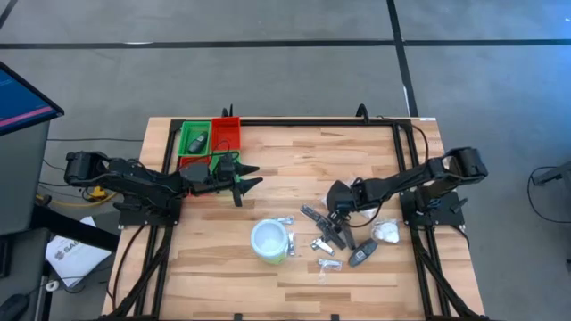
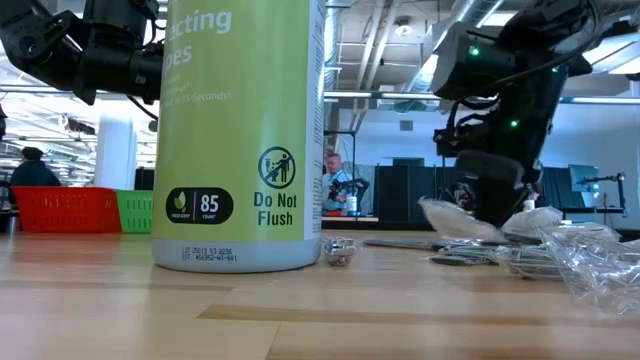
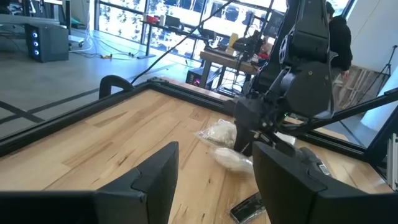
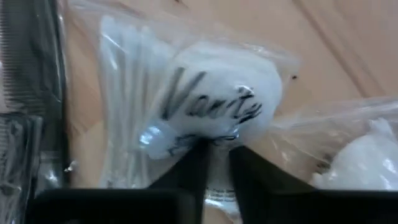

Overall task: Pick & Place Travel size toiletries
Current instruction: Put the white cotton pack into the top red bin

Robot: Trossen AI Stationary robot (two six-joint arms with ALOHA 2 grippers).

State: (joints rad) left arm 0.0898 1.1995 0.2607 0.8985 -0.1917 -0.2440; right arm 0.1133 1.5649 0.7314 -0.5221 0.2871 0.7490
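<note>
Right gripper [image 1: 337, 217] is down in the toiletries pile [image 1: 343, 241] at table's four o'clock, fingers nearly closed, pinching a clear Vanity packet [image 4: 211, 106]. Left gripper [image 1: 243, 184] hovers open beside the tray [image 1: 211, 143] at ten o'clock, empty.

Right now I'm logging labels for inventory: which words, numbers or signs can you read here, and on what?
"Do Not Flush", with a no-toilet sign: green tub, low view.
"85" with "COUNT": same tub's black badge.
"...cting" and "...s In 15 Seconds*": cut-off words at the tub's top.
Tiny print at the tub's base: too small to read.
"Vanity": clear packet at the right hand.
Print on the paper under the table: unreadable.
</note>
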